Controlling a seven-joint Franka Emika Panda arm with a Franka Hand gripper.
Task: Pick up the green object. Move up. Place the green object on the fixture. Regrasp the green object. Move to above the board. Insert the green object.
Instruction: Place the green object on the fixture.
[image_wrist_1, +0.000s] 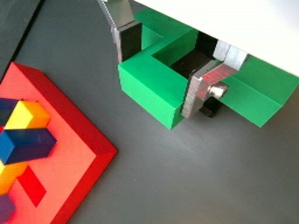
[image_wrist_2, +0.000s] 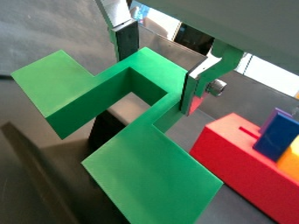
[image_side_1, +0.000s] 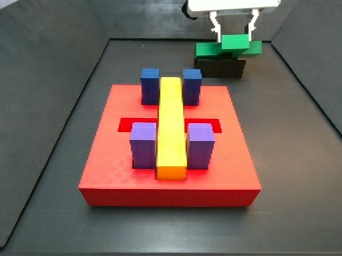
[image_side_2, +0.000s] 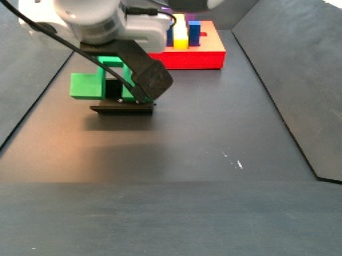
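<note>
Dark floor; pincer (image_side_1: 233, 37) points down, clamping green object (image_side_1: 227, 48) atop fixture (image_side_1: 222, 67).

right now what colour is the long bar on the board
Yellow; the long bar shows best in a side view, far from the gripper.

You see the red square slab board (image_side_1: 170, 150) close in the foreground of a side view looking down its length, with the bright green blocky plastic piece (image_side_1: 230, 47), the dark angled fixture (image_side_1: 221, 66) and the gripper (image_side_1: 234, 33) far off at upper right. A side view from the opposite end puts the gripper (image_side_2: 108, 51) near and the board (image_side_2: 191, 52) distant. Both wrist views look down at close range onto the green piece (image_wrist_1: 163, 83) (image_wrist_2: 122, 105), sharing a board corner (image_wrist_1: 59, 140) (image_wrist_2: 251, 166).
</note>
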